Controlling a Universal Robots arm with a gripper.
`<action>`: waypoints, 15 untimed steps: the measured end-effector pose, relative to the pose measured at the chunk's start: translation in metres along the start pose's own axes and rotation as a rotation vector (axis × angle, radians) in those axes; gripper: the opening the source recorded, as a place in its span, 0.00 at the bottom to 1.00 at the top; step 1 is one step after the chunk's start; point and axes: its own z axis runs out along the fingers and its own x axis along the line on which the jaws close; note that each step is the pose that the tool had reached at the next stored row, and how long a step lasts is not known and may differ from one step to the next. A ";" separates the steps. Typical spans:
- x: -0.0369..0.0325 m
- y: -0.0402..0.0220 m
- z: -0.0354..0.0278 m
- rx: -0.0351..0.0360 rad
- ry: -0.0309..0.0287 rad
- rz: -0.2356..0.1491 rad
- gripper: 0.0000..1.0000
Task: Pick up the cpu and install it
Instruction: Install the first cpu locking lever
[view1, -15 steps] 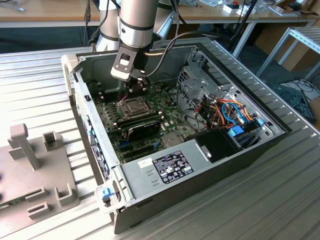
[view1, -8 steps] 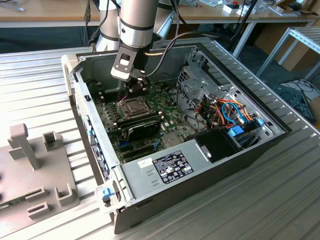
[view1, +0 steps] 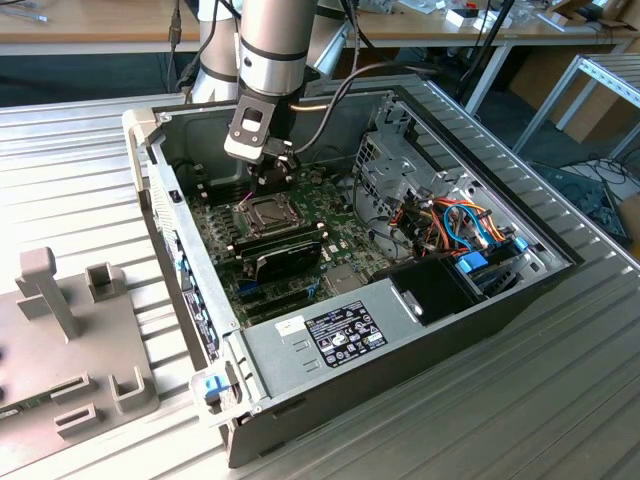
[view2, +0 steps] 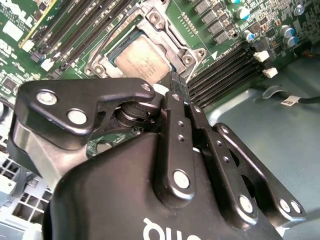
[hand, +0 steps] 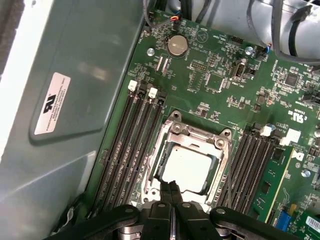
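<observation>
The cpu (hand: 187, 169), a flat square chip with a pale silver top, lies inside the motherboard socket (hand: 176, 131), framed by the socket's metal bracket. In the second wrist view the cpu (view2: 142, 62) shows just beyond the black fingertips. My gripper (hand: 170, 189) hovers at the socket's edge, its two fingers pressed together with nothing between them. In the exterior view the gripper (view1: 272, 178) hangs inside the open computer case, just above the socket (view1: 262, 211).
Rows of memory slots (hand: 132, 145) flank the socket on both sides. The case wall (hand: 75, 100) stands close beside the board. A drive cage (view1: 395, 165) and bundled cables (view1: 450, 225) fill the exterior view's right of the case. A grey fixture (view1: 60, 340) sits outside.
</observation>
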 end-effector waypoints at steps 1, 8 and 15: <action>0.0000 0.0000 0.0000 0.0000 0.0003 -0.019 0.11; 0.0000 0.0000 0.0002 0.0003 0.0019 -0.151 0.11; 0.0000 0.0000 0.0002 0.0005 0.0026 -0.208 0.11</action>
